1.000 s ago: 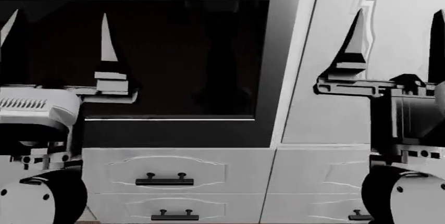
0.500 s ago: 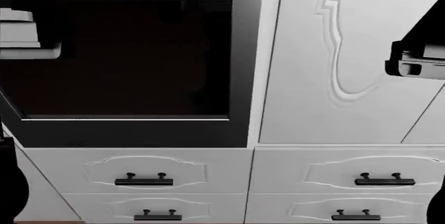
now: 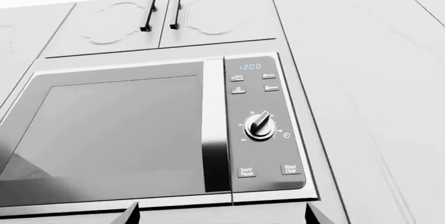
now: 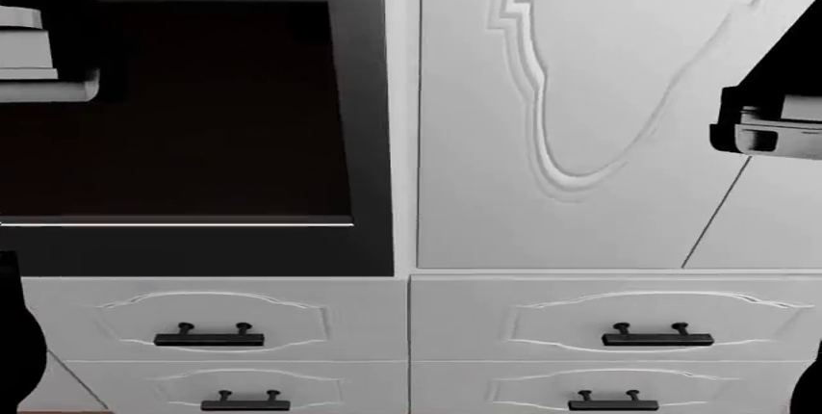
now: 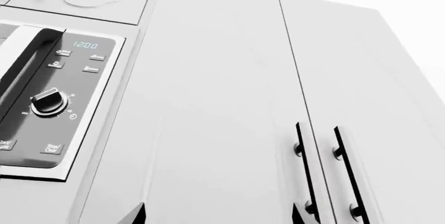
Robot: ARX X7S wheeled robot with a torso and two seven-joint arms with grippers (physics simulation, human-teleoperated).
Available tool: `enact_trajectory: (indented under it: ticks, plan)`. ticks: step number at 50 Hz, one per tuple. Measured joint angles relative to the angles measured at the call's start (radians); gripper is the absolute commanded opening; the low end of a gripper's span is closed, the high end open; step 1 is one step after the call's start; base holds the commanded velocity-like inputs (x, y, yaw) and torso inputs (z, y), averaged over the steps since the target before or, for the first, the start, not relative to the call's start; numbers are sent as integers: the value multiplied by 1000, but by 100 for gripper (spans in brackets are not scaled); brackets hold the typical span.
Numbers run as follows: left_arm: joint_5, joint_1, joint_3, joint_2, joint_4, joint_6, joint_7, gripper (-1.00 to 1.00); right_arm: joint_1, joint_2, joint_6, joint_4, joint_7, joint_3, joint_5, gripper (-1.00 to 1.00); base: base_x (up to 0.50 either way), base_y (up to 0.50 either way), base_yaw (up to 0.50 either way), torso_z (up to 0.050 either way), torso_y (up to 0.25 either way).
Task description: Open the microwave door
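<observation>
While my left wrist camera looks up at the microwave (image 3: 167, 130), its door (image 3: 111, 135) is shut, and the upright handle (image 3: 215, 130) runs along the door's edge beside the dial (image 3: 259, 125). My left fingers (image 3: 128, 214) show only as two spread tips, well apart, with nothing between them; the handle lies ahead of them. The head view shows a dark oven window (image 4: 173, 106), drawers (image 4: 212, 327) and part of each arm; the microwave itself is out of frame. My right wrist camera catches only the control panel (image 5: 56, 99) at its edge, my right fingers (image 5: 137, 214) spread and empty. I judge the left arm nearer.
</observation>
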Motion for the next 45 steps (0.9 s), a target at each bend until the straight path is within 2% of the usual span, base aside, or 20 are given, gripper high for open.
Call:
enact_trajectory:
  ticks: [13,20,24,36,45]
  plan:
    - [-12,4,-5,-11,-2,7,-14,100,0,16,4,3,11,-21,6,100,431,0,0,0,0]
    - [-22,1,-7,-17,-3,2,-22,100,-8,20,-5,4,15,-24,9,100,0,0,0,0,0]
    - [-51,-35,-19,-28,7,-48,-32,100,-15,23,-10,1,18,-24,11,100,0,0,0,0,0]
    - [-233,-379,-46,-59,-45,-383,-82,100,-55,25,-40,-10,28,-26,23,100,0,0,0,0,0]
    - [-282,-641,11,-77,-205,-521,-81,100,-76,26,-65,-6,32,-36,29,100,0,0,0,0,0]
